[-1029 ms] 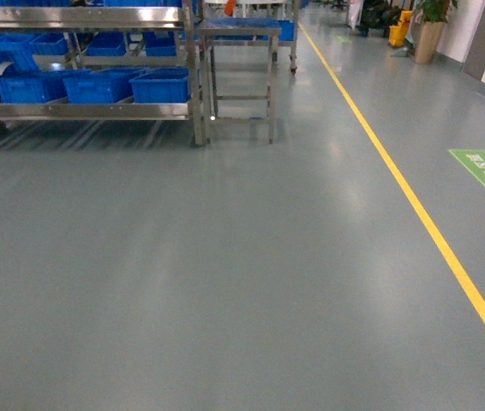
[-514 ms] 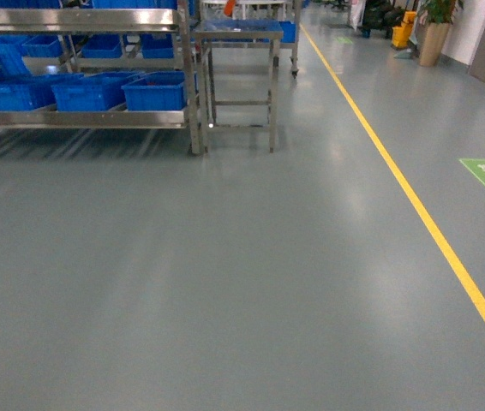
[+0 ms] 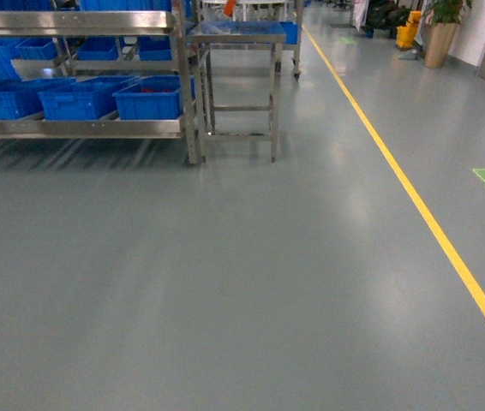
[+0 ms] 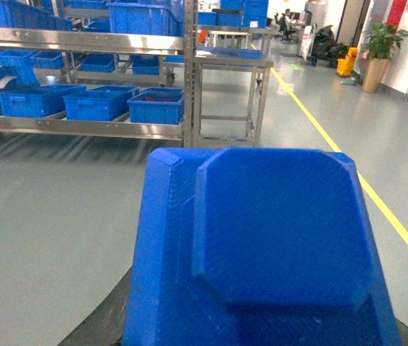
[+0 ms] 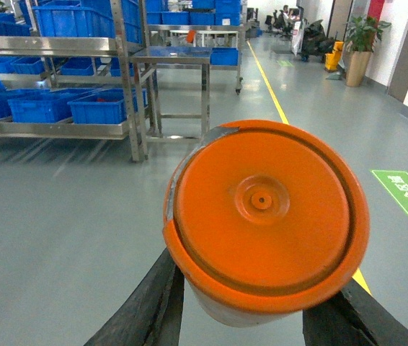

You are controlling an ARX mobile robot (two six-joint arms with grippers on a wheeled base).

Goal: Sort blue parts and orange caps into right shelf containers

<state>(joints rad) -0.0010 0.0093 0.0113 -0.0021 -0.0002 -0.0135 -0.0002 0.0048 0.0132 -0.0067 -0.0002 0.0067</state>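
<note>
Clearly both loads are already in hand: the left hand [image 4: 262,339] is closed around a blue part [image 4: 262,245], a chunky moulded block with a raised eight-sided face, and the right hand [image 5: 251,317] grips an orange cap [image 5: 265,216] by its rim, dark fingers [image 5: 146,306] pressing on either side. Neither arm shows in the head view, which takes in grey floor [image 3: 225,282], a yellow line [image 3: 414,201] and, ahead to the left, a steel shelf [image 3: 80,128] carrying blue crates [image 3: 148,96], with a small steel counter [image 3: 238,34] just beside it. Both pieces look like hard, light plastic, stiff enough to take a firm squeeze. The cap is smooth and round, so it could slip or roll out of a loose hold; gripping across the rim suits it. The block's flat sides give surer purchase. The crates are well apart from the robot, so the drop is not yet near.
</note>
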